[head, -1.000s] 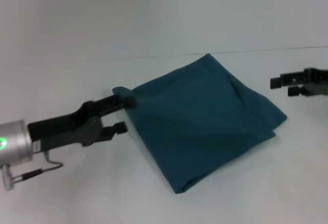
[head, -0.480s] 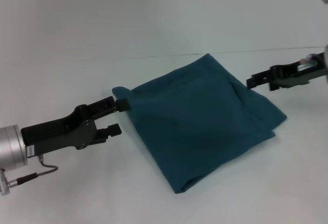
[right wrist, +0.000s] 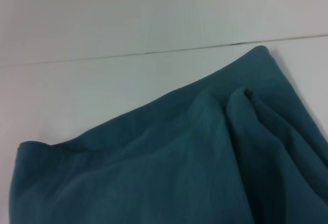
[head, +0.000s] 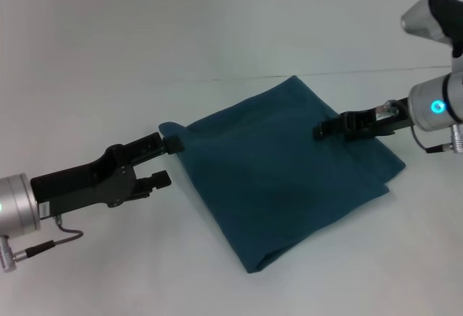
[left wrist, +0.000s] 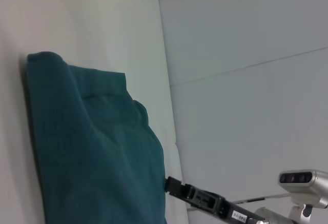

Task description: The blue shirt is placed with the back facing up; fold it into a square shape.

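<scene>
While the left end effector (head: 166, 160) hovers just beside the shirt's left corner with its fingers spread and nothing between them, the shirt (head: 286, 168) lies folded into a rough square on the white counter (head: 108, 70). The right end effector (head: 320, 129) reaches over the shirt's right part; whether it is open cannot be told.

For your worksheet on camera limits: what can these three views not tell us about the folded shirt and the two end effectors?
- Blue shirt: its underside and inner layers, hidden by its top layer in every view.
- Right end effector: whether open, indistinct against the cloth, head view.
- Left end effector: absent from its own wrist view.
</scene>
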